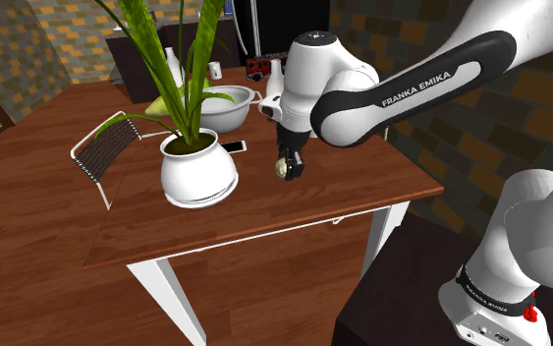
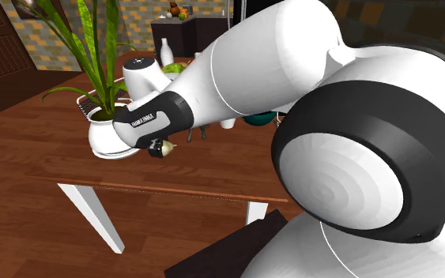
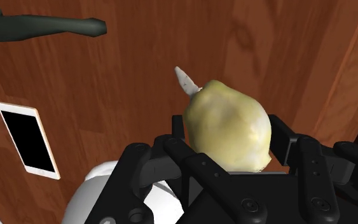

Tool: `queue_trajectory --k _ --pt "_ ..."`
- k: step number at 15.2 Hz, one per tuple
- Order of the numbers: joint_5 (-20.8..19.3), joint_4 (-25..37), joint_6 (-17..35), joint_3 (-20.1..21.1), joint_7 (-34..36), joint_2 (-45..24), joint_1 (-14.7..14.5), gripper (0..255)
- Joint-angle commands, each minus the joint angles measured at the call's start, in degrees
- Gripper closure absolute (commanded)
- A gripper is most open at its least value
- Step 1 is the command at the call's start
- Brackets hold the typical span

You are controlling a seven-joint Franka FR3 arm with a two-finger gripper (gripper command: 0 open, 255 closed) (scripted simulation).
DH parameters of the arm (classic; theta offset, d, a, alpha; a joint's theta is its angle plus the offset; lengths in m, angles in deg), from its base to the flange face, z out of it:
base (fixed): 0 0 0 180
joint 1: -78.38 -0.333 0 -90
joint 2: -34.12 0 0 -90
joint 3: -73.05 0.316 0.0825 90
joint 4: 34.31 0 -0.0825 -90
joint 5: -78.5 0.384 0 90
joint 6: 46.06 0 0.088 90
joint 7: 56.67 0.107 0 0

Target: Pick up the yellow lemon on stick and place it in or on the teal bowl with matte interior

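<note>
My black gripper (image 1: 289, 165) is shut on the pale yellow lemon (image 1: 283, 169), and its short stick points out beyond the fingers. It hangs just above the brown wooden table (image 1: 343, 192), to the right of the white plant pot (image 1: 197, 172) in the shoulder view. In the wrist view the lemon (image 3: 228, 127) is clasped between the two fingers of the gripper (image 3: 228, 143). In the second exterior view the gripper (image 2: 161, 148) holds the lemon (image 2: 156, 147) near the pot (image 2: 106, 136). A sliver of the teal bowl (image 2: 258, 119) shows behind the arm there.
A white phone (image 1: 233, 146) lies on the table by the pot, also in the wrist view as the phone (image 3: 28, 140). A pale bowl (image 1: 227, 108) stands behind the long-leaved plant (image 1: 181, 69). A wire chair (image 1: 102, 152) is at the table's left. A bottle (image 1: 173, 64) and cup (image 1: 214, 70) stand farther back.
</note>
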Motion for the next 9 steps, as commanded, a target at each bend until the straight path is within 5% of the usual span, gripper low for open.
queue_trajectory --k 1,9 --pt "0.3 1.1 -1.6 -0.1 -0.4 0.4 -0.1 255" --pt "1.2 5.7 -7.8 -0.2 -1.5 2.2 -0.3 255"
